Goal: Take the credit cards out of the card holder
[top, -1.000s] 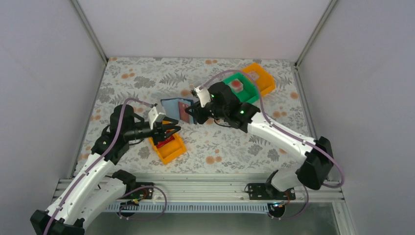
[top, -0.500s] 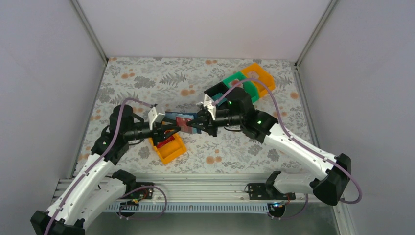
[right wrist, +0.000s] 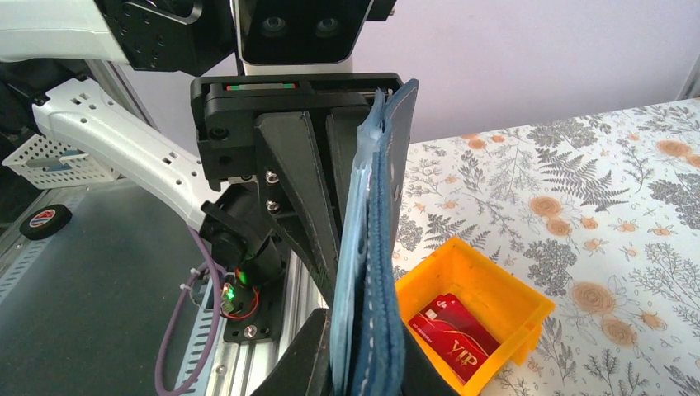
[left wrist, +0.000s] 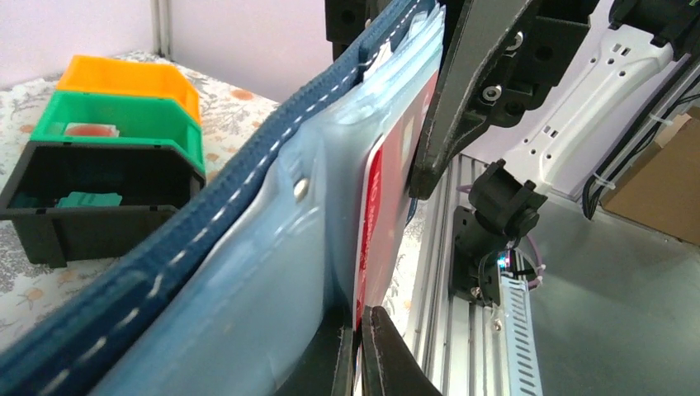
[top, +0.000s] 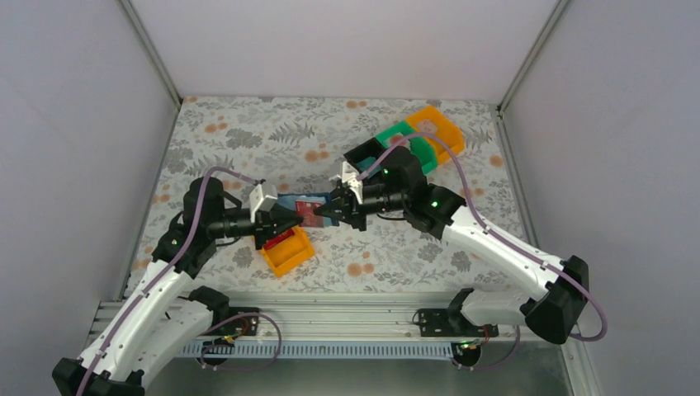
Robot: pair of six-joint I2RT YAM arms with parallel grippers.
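Under both my hands lies the floral table (top: 248, 136), and my two arms reach in over it until their tips nearly meet. Behind my right gripper (top: 326, 210), well apart from it, three bins stand touching in a row: a black bin (top: 367, 153) nearest to it, then a green bin (top: 413, 136), then a far orange bin (top: 442, 128). Just below my left gripper (top: 285, 221) sits a near orange bin (top: 287, 252), resting on the cloth. Between the two grippers the card holder (top: 290, 203) hangs in the air, opened out and standing on edge. My right gripper is clamped on one end of it, the navy cover and pale blue sleeves rising straight out from between my right fingers (right wrist: 309, 355). My left gripper faces it from the other side with its jaws pinched together on the edge of a red card (left wrist: 388, 206), which sits mostly inside a clear sleeve of the holder, only its edge reaching my left fingers (left wrist: 388, 359). A second red card (right wrist: 446, 322), marked VIP in gold, lies flat in the near orange bin under that hand. A teal card (left wrist: 87, 199) lies in the black bin, and a pinkish card (left wrist: 91, 129) lies in the green bin beside it.
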